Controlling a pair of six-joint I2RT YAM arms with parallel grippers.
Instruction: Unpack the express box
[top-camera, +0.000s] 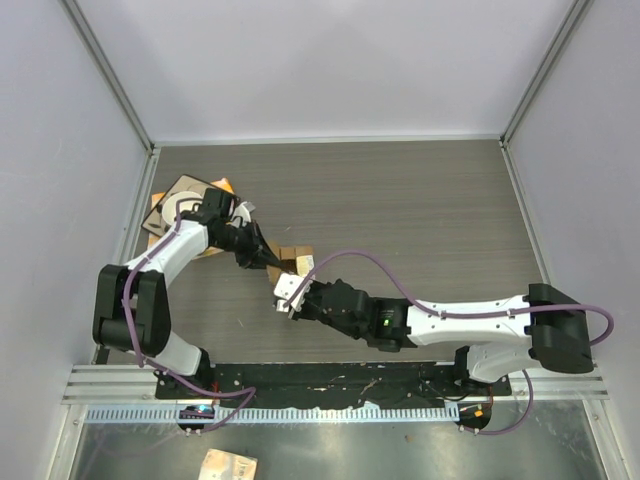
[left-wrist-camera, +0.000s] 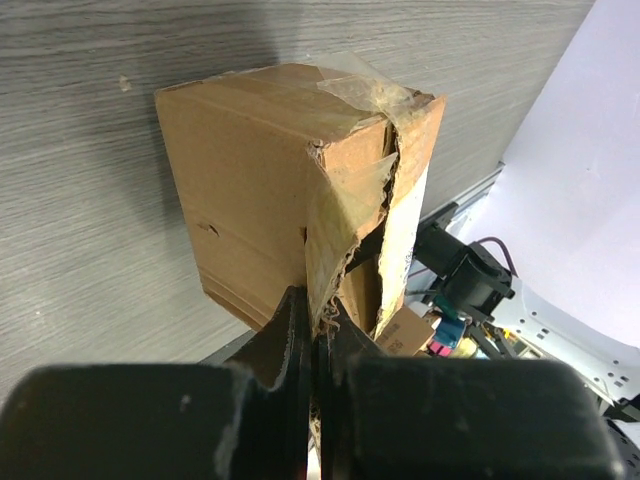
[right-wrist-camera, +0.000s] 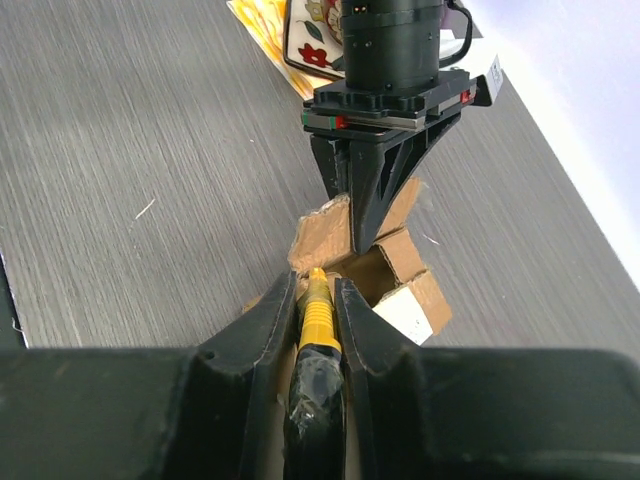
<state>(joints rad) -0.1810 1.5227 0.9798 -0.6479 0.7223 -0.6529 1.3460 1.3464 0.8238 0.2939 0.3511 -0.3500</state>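
Observation:
The express box is a small brown cardboard parcel on the grey table, with torn, taped top flaps open. My left gripper is shut on one torn flap of it; the box body fills the left wrist view. My right gripper is shut on the yellow utility knife, whose tip points at the box's open top. A white label shows on one flap. The left fingers hold the far flap in the right wrist view.
The flower-patterned tray with the round white dish lies at the far left, behind the left arm; its edge shows in the right wrist view. A metal rail runs along the near edge. Walls enclose the table.

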